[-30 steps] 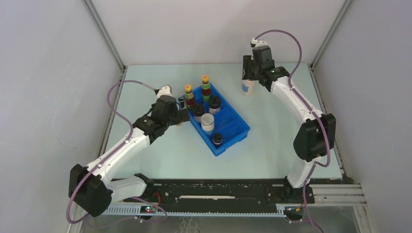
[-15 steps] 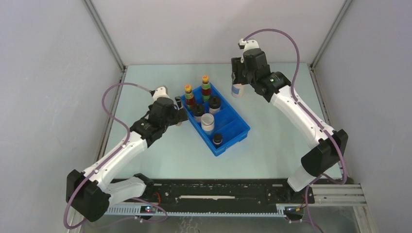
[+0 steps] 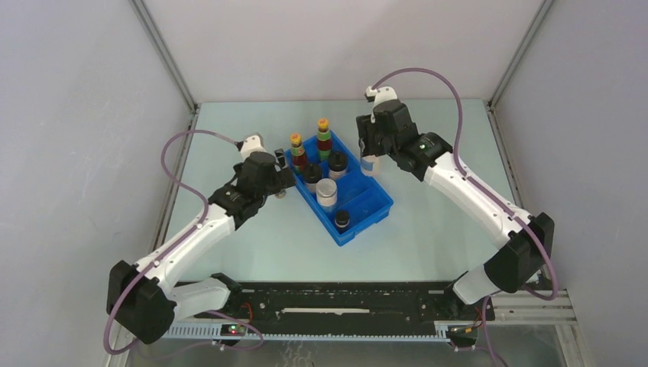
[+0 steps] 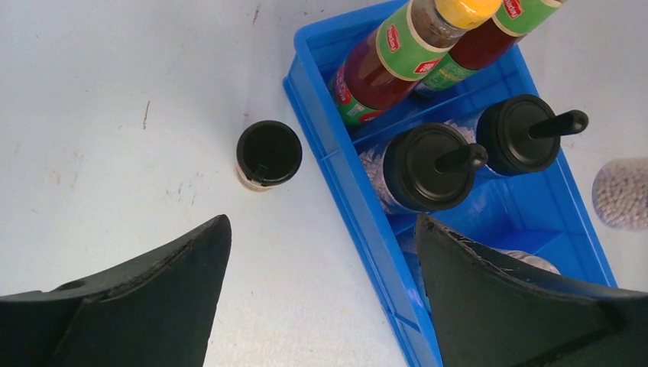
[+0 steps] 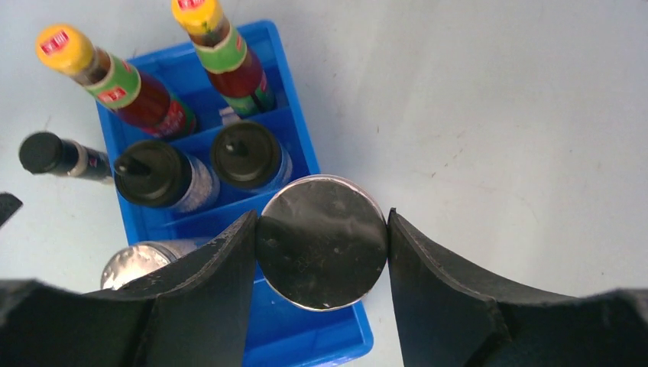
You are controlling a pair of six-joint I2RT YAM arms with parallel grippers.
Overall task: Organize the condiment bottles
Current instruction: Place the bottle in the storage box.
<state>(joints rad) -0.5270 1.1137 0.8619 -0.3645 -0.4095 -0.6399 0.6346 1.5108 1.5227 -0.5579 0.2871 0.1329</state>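
The tray (image 3: 371, 201) is blue, the bottles (image 5: 147, 97) dark-red and yellow-capped, some jars (image 4: 426, 167) black-lidded.

In the left wrist view both tall red bottles (image 4: 380, 70) are cropped at top, the pale jar (image 4: 620, 193) blurred.

Right claw (image 5: 321, 220) moved jar (image 5: 321, 260) over tray (image 5: 306, 338).

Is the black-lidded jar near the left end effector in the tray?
Out. The jar stands upright on the table, just outside the tray wall.
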